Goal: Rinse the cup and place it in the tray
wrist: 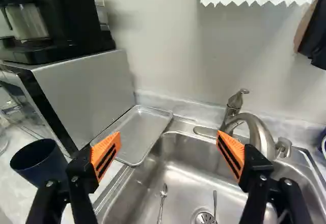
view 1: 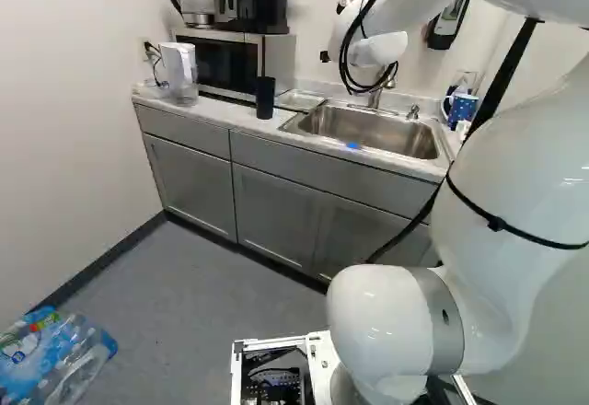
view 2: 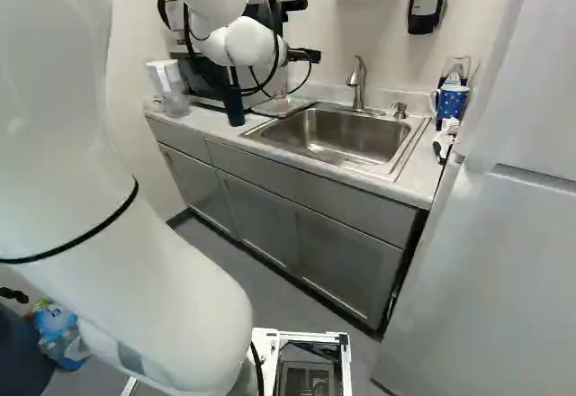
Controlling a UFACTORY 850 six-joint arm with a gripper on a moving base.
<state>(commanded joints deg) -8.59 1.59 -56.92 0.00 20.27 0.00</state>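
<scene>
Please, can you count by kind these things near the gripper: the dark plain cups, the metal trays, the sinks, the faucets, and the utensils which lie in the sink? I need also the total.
Dark plain cup: 1
Metal tray: 1
Sink: 1
Faucet: 1
Utensils in the sink: 2
Total: 6
</scene>
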